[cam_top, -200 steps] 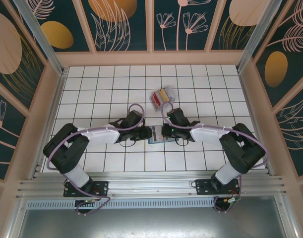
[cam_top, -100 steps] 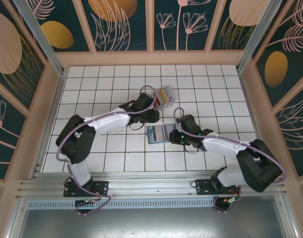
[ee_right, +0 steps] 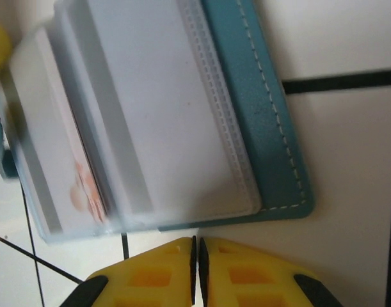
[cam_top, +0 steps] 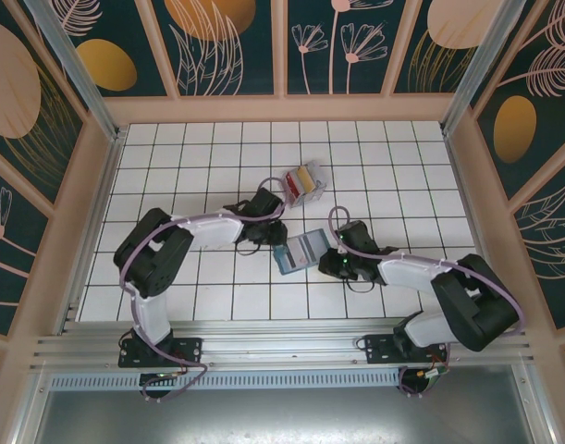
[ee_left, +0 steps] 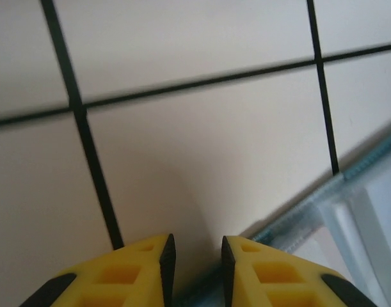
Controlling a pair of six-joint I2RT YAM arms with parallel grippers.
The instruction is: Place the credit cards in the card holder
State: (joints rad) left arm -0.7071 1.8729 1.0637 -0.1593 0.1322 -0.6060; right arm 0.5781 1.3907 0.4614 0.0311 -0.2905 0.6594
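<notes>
Teal card holder (cam_top: 300,252) lying open on the white tiles (cam_top: 217,157), pale pocket pages facing up. Credit cards (cam_top: 302,179), red and yellow, packed upright in a clear box (cam_top: 317,191) beyond the card holder's far edge, apart from it. Right gripper (ee_right: 196,246) just beside the card holder's right edge, jaws slightly parted with nothing between them. Left gripper (ee_left: 196,248) low over the tiles at the card holder's left side, jaws parted by a narrow gap, empty.

**Enclosed robot test cell in a laboratory.**
An aluminium rail (cam_top: 282,350) carries the left arm (cam_top: 203,228) and right arm (cam_top: 416,271); white gridded tabletop (cam_top: 208,157); wooden-framed wall panels (cam_top: 227,46) with printed botanical motifs.
</notes>
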